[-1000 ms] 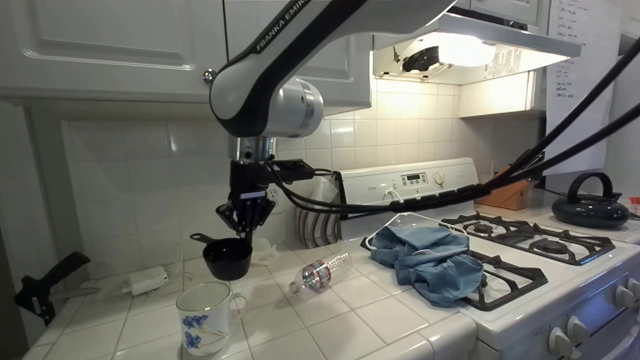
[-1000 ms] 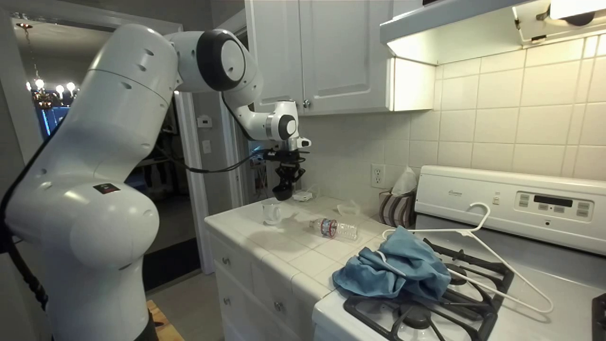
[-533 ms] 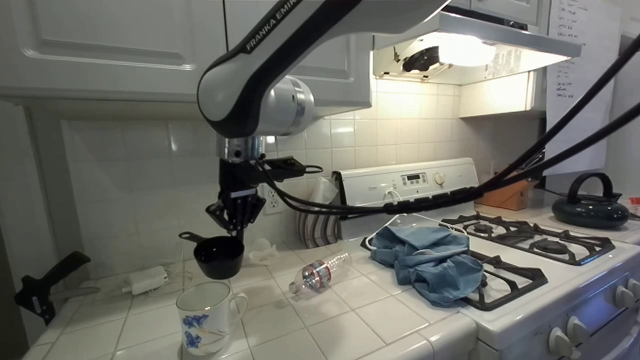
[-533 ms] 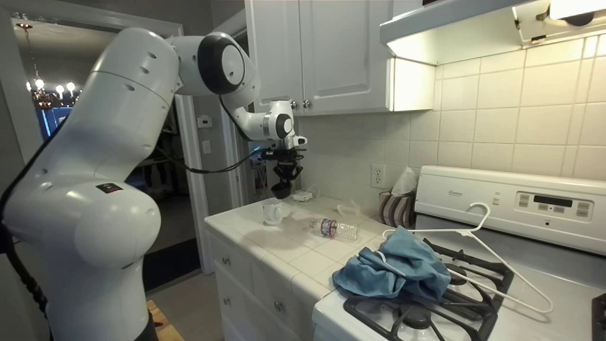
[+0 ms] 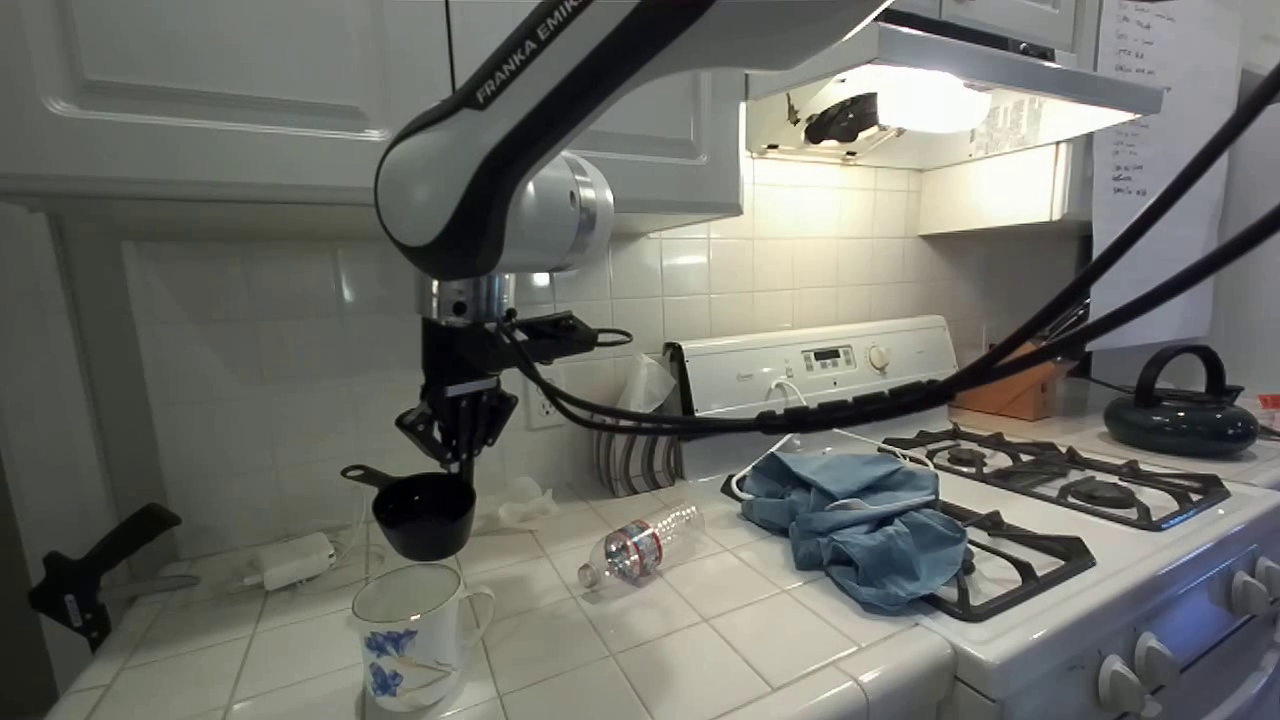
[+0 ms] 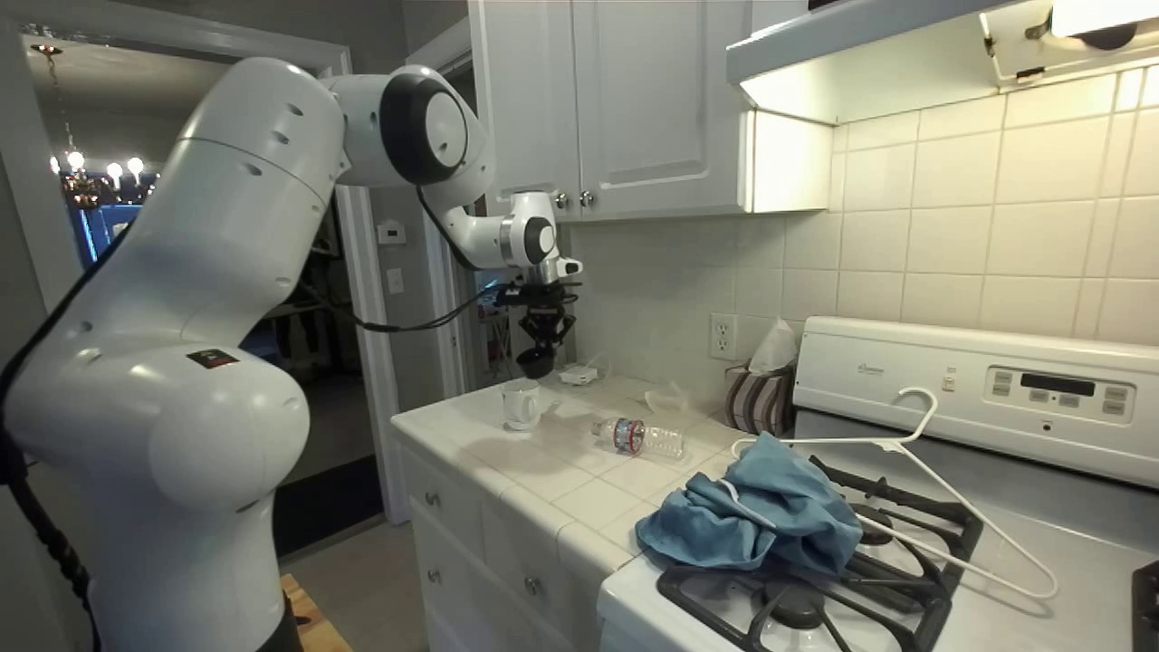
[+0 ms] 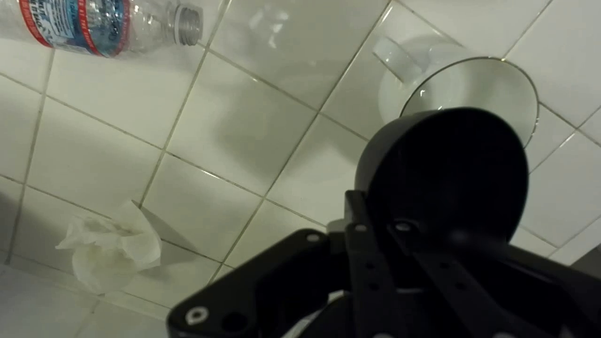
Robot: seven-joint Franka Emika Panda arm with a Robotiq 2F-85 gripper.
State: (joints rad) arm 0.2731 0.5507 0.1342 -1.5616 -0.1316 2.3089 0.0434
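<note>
Reporter: What does the robot have in its grasp?

Desk: A black gripper (image 5: 459, 463) clamps the wall of a black measuring cup (image 5: 424, 525), two fingers (image 7: 370, 281) closed tight on its side in the wrist view.

Reporter: And where is the cup?

Desk: Held clear of a tiled countertop (image 5: 700, 650), mouth upward, handle (image 5: 378, 478) pointing to 10 o'clock in an exterior view. Near it, at 6 o'clock from the cup there, a white mug (image 5: 415, 640) with blue flowers stands upright.

Reporter: Seen from the wrist?

Desk: The mug sits toward 12 o'clock of the cup, part of its rim covered. A crumpled white scrap (image 7: 110, 253) lies between 8 and 9 o'clock.

Reporter: Who else is in the frame, so to speak?

Desk: In an exterior view, a clear plastic bottle (image 5: 633, 550) rests on its side at 3 o'clock from the cup; beyond it, on the stove (image 5: 905, 350), lies a rumpled blue cloth (image 5: 850, 530). A white adapter (image 5: 297, 560) is between 8 and 9 o'clock, and a striped tissue box (image 5: 635, 460) is at 2. Another exterior angle shows a white hanger (image 6: 838, 441) beside the cloth.
</note>
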